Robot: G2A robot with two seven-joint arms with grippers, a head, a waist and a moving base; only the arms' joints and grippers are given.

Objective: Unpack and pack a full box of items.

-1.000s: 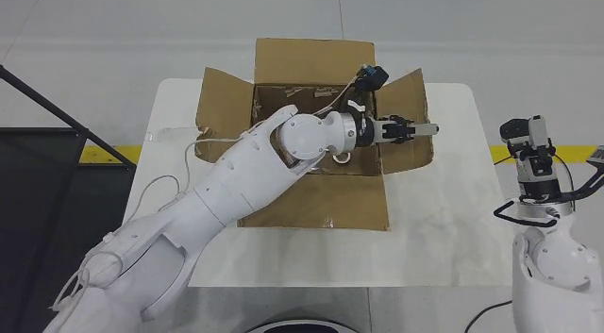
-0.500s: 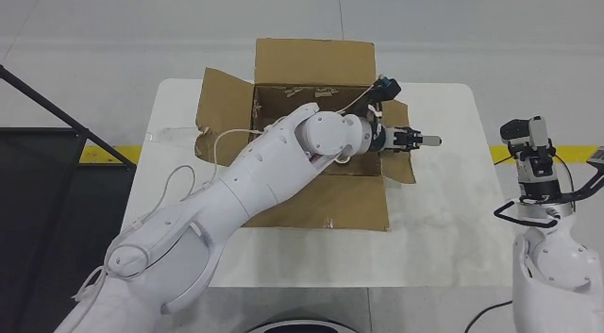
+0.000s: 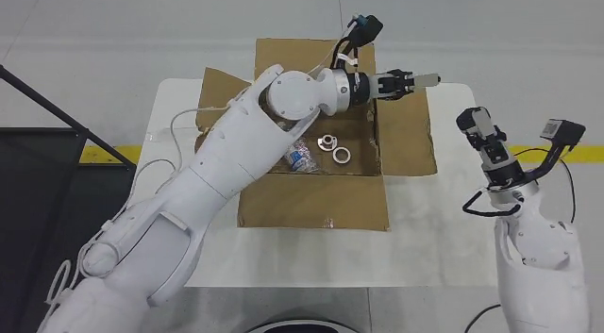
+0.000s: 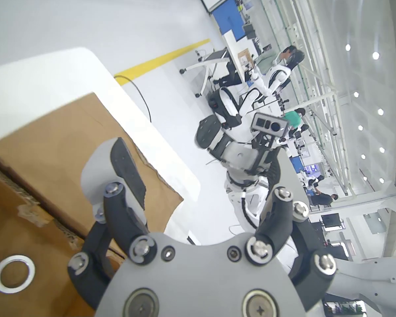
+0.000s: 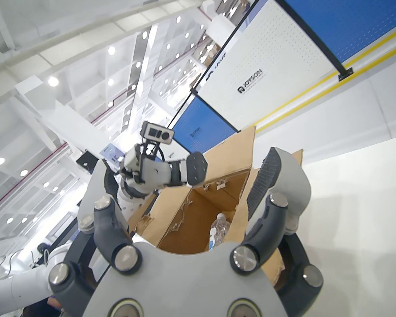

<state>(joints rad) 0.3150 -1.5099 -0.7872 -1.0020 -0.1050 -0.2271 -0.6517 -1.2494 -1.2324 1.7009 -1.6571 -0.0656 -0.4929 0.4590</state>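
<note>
An open cardboard box (image 3: 311, 196) stands mid-table with its flaps spread. On its floor lie a crumpled plastic bottle (image 3: 302, 156) and two metal rings (image 3: 335, 148). My left gripper (image 3: 418, 79) hangs over the far end of the box's right flap (image 3: 406, 140), open and empty. In the left wrist view the flap (image 4: 79, 123) lies partly behind its left finger, with one ring (image 4: 13, 272) below. My right gripper (image 3: 477, 125) is off the table's right side, open and empty, facing the box (image 5: 217, 183) and bottle (image 5: 217, 229).
The white table (image 3: 444, 239) has bare surface to the right of and in front of the box. A yellow floor line (image 3: 104, 154) runs behind the table. My left gripper (image 5: 193, 166) shows far off in the right wrist view.
My left gripper rose from the box's right side toward the far right corner, uncovering the rings and bottle. The right flap now lies flatter. My right arm turned toward the box.
</note>
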